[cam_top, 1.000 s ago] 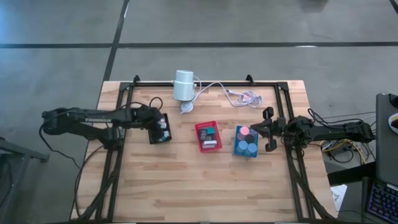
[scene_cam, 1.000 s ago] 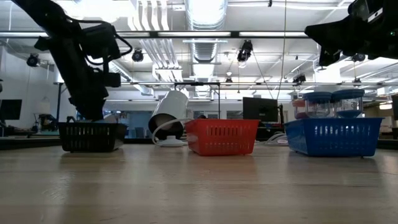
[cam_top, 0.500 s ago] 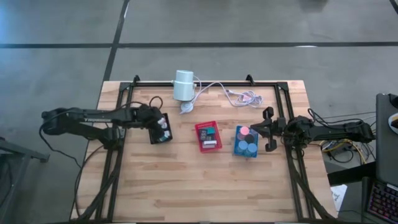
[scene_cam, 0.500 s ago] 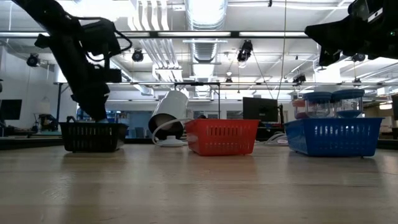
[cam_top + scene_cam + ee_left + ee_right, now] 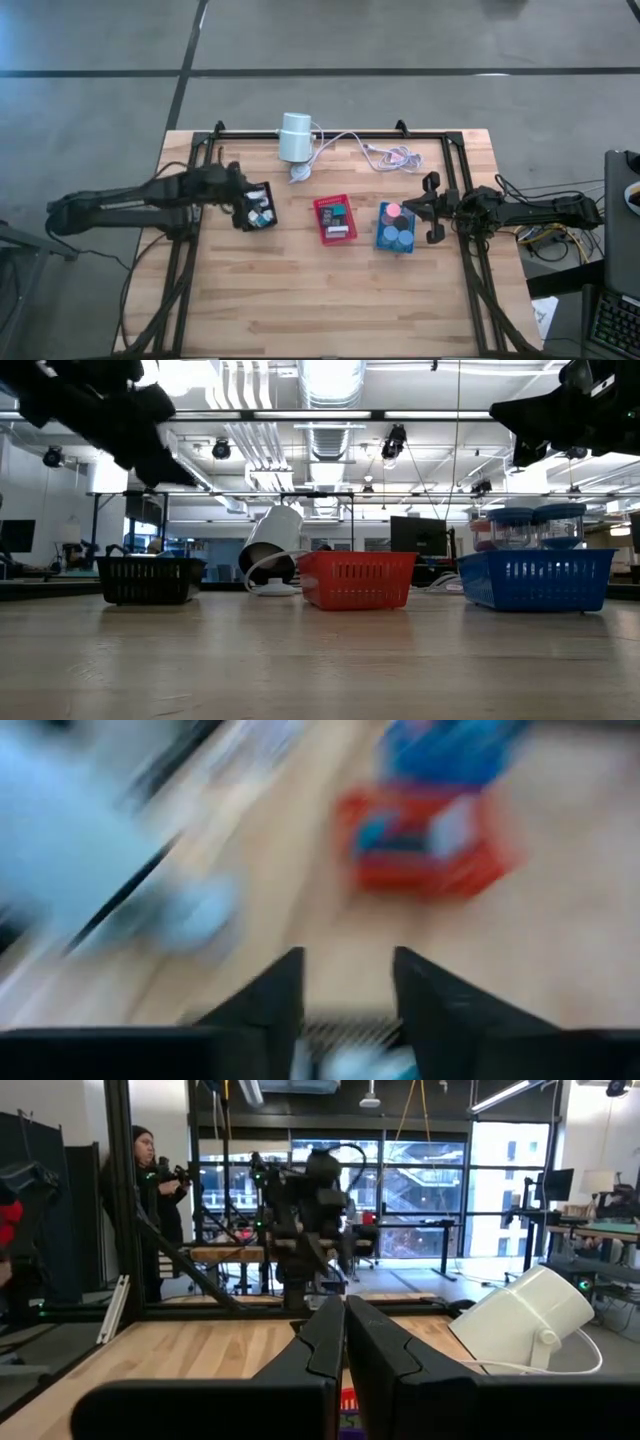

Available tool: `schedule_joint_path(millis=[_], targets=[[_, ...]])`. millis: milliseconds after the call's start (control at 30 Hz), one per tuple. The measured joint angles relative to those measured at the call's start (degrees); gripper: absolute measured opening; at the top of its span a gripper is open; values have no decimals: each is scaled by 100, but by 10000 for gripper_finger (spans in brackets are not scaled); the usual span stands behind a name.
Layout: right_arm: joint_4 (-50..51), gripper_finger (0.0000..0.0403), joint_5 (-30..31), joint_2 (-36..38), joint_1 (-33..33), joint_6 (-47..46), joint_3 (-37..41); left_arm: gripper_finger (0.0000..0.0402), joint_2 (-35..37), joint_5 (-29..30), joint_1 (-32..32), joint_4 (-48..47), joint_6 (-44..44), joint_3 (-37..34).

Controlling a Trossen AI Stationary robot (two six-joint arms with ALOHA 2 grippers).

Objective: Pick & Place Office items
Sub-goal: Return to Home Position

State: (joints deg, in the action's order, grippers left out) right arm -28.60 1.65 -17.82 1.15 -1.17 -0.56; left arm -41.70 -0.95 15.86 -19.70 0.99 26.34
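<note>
Office items [image 5: 335,213]: every piece I can make out lies inside a bin. There are teal and white ones in the black bin [image 5: 258,207], teal and pale ones in the red bin [image 5: 334,219], and a pink disc [image 5: 393,211] with dark round ones in the blue bin [image 5: 396,228].
Bins: three in a row across the middle of the surface [image 5: 300,300]; black is nearest my left arm, blue nearest my right.
Change: half a second ago my left arm [image 5: 150,195] reached over the black bin. It has now risen, but still hides part of the bin's contents from above. In the low view it has lifted well clear of the rim.
Meaning: this reads as a retreat after a drop, not an approach (my judgement). Sorting looks done or nearly so; what remains is parking this arm.
Left jaws: above the black bin's outer edge. They are parted by a moderate gap with nothing between them. The wrist view is smeared by motion, yet the bin's mesh shows through the gap.
Right jaws: unmoved, near the blue bin's outer side and raised. They are closed tip to tip and hold nothing.
Right arm [image 5: 520,210]: waiting at the right edge of the surface.
White cylinder [image 5: 295,137]: at the far edge with its cable, apart from both arms.
Risk: low; the retreat path looks free of the bins (a guess from the high view only).
</note>
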Motion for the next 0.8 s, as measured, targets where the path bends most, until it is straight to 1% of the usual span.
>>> schedule_joint_path(millis=[67,100,167,200,233,300,400,533,667,800], targets=[[2,12,2,0,2,7,0,116,357,-768,-2,716,58,-261],[9,12,2,0,2,9,0,92,510,-1030,-2,1054,109,-415],[9,12,4,0,0,9,0,41,785,-1205,-4,1651,176,-759],[9,12,10,8,2,9,0,21,910,-1216,-4,1882,187,-935],[9,12,31,9,0,12,0,11,1025,-1217,-3,2111,196,-1098],[31,11,160,9,0,40,-1,10,1247,-1320,-3,2520,235,-1422],[204,9,308,9,2,92,-2,4,1626,-1532,-9,2865,238,-1828],[226,8,323,10,0,90,-2,2,2197,-1565,-13,2895,223,-2172],[227,8,465,22,2,86,-2,1,2748,-1579,-13,3043,236,-2446],[225,8,461,24,2,3,-2,0,3182,-1585,-16,2913,203,-2602]])
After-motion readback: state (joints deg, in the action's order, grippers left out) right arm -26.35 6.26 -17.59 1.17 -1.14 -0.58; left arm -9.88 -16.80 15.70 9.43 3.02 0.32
